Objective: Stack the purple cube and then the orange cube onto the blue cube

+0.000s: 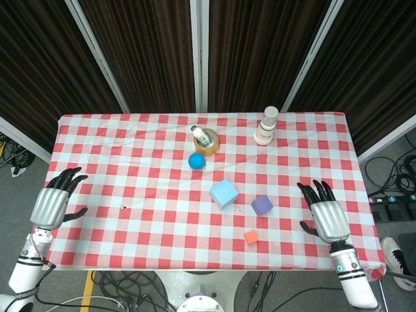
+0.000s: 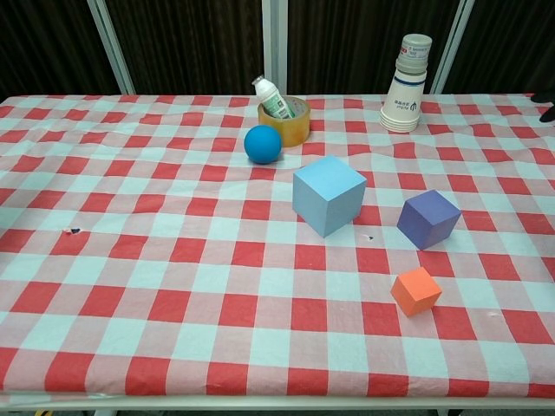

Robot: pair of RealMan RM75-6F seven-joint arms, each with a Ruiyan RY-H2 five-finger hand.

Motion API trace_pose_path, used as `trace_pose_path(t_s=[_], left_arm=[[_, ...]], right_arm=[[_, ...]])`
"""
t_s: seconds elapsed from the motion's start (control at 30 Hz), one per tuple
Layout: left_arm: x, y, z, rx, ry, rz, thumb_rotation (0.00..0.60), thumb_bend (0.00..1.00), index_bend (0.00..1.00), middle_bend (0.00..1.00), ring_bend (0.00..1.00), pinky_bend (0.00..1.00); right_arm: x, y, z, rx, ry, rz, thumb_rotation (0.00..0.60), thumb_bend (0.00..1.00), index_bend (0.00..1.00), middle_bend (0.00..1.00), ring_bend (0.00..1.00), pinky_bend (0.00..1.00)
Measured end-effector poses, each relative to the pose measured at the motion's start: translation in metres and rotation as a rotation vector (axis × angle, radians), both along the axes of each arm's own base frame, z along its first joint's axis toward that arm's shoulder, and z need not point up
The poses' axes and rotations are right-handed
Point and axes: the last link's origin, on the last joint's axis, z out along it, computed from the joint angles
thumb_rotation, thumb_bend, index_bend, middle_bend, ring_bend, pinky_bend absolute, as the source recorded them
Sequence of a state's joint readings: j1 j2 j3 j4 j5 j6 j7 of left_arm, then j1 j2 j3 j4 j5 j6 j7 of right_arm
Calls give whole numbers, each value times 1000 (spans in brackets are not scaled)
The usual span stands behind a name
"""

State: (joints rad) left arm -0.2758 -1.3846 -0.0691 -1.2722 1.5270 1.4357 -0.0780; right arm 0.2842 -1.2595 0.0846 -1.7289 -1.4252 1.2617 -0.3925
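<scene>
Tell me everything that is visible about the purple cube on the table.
The purple cube is a plain, matte, solid-coloured block, smaller than the blue cube and bigger than the orange cube. It sits flat on the checked tablecloth, turned so that one corner faces the chest camera. It stands alone to the right of the blue cube and beyond the orange cube, touching neither. No hand touches it; the right hand, its fingers spread, is nearest, further right.

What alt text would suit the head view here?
Three foam cubes sit apart, unstacked, on a red-checked tablecloth: large light-blue cube, purple cube, small orange cube. The open left hand and right hand hover at the table's sides, holding nothing.
</scene>
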Motion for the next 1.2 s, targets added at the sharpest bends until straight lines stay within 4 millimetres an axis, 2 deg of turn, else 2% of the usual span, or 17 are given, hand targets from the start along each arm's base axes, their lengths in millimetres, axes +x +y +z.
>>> trace_pose_path(t_s=[0.1,0.37,0.57,0.77,1.2], left_arm=[[0,0,1,13,1,0,600,111,286,244,161,287],[3,5,1,37,5,14,600,111,286,245,161,286],[3,11,0,46,6,39,600,111,286,244,161,286],[-1,9,1,42,12,45,600,112,286,244,162,286],[-10,6,-1,29,20,56,600,111,286,244,161,286]], right_arm=[[10,-12,2,48,64,87,600,88,63,233,0,0],[24,-46,-4,284,253,245,600,39,64,239,0,0],[22,-74,-9,359,352,316,600,40,65,232,0,0],[22,-86,-29,405,349,342,600,28,51,237,0,0],[22,-98,-61,455,295,338,600,52,50,292,13,0]])
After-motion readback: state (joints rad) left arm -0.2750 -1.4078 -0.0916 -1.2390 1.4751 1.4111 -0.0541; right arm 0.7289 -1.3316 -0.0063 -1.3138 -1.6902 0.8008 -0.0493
